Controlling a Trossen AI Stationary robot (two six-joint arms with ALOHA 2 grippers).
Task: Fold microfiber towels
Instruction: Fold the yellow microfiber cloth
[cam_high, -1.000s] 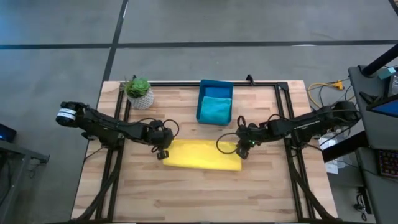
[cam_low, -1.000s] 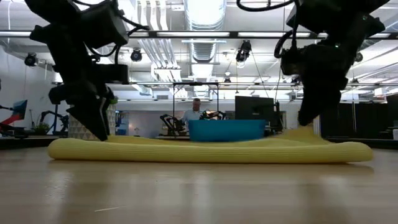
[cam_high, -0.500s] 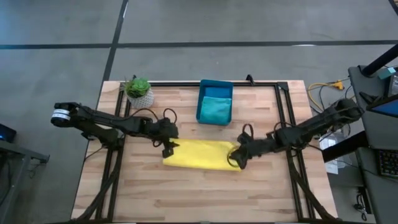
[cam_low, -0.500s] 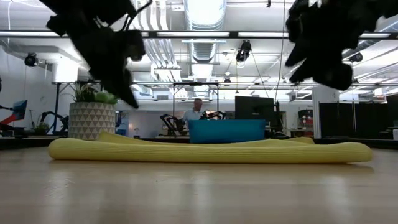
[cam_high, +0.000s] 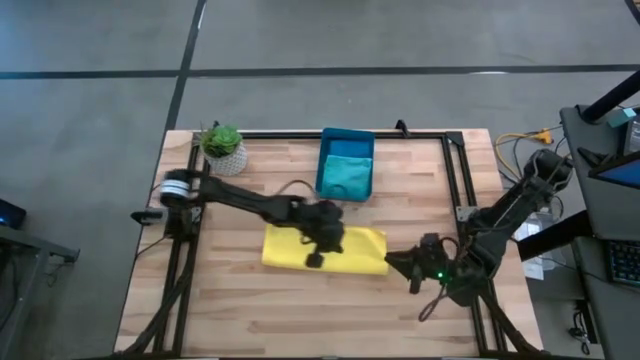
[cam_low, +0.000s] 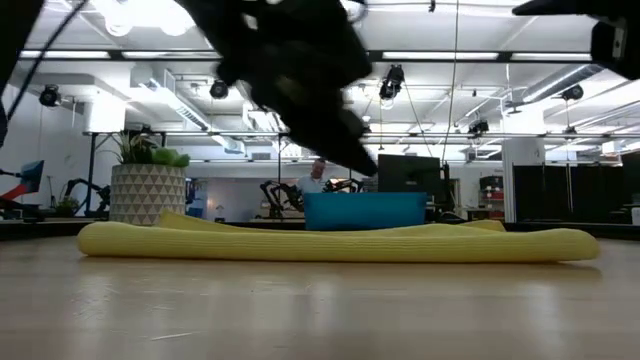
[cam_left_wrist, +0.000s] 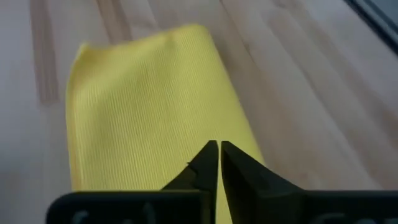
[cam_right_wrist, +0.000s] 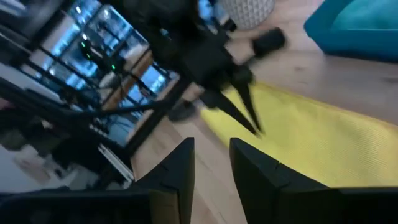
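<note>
Your left claw (cam_high: 322, 243) has swung in from the left end of the yellow towel (cam_high: 355, 252) to hover over its middle, and its fingers (cam_left_wrist: 208, 163) have snapped together on nothing; the cloth lies free beneath them. Your right claw (cam_high: 412, 270) has let go of the right end and pulled off toward the table's (cam_high: 300, 310) front right corner, clear of the cloth, its fingers (cam_right_wrist: 180, 165) a narrow gap apart and empty. The yellow towel now lies as a long flat band at the centre of the table, so you can take the first fold as laid; what remains, by my reckoning, is folding the band across its length. The teal towel (cam_high: 347, 177) sits in the blue bin (cam_high: 346, 138) at the back edge, beside the potted plant (cam_high: 223, 148) near the back left corner.
</note>
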